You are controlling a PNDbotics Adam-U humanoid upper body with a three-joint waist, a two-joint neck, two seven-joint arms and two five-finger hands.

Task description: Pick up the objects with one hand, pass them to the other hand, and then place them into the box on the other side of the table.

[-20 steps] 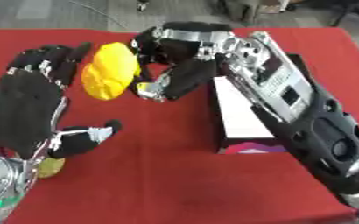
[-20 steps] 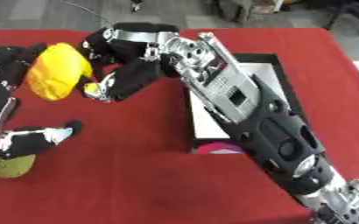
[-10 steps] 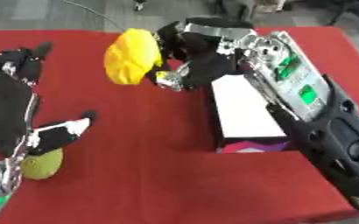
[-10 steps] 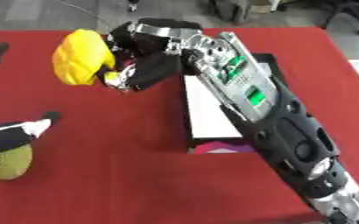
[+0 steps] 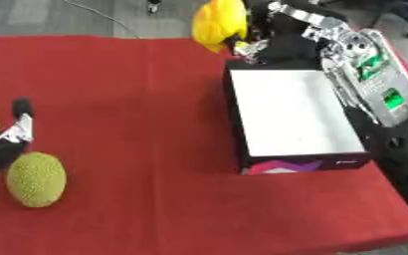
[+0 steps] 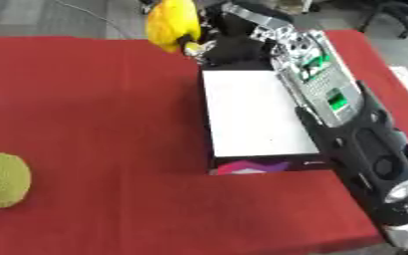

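**Yellow object held over the far edge, beside the box**

Red cloth covers the counter (image 5: 138,99), and on it the count is short: one box, one green fruit, one pale yellow object at the left edge, and one yellow object that is off the surface altogether.

The right hand (image 5: 258,41) has its fingers curled round the yellow object (image 5: 218,21), carrying it above the counter's far edge, just beyond the far left corner of the box (image 5: 290,112). The object is a rounded, bright yellow lump (its exact kind cannot be made out). The right arm runs in from the counter's right edge along the box's right side, with green-lit panels showing on its silver forearm.

The box is a single shallow tray with dark walls and a white floor, lying lengthwise toward the counter's right edge; its near wall carries a pink and purple pattern. Nothing shows inside it.

The left hand (image 5: 14,130) shows only at the counter's left edge, as a dark finger or thumb with a pale band, pointing up; whether its fingers are curled or straight cannot be told. Just beside it, near the front left corner, rests one bumpy green fruit (image 5: 36,179), oval and lying on the cloth.
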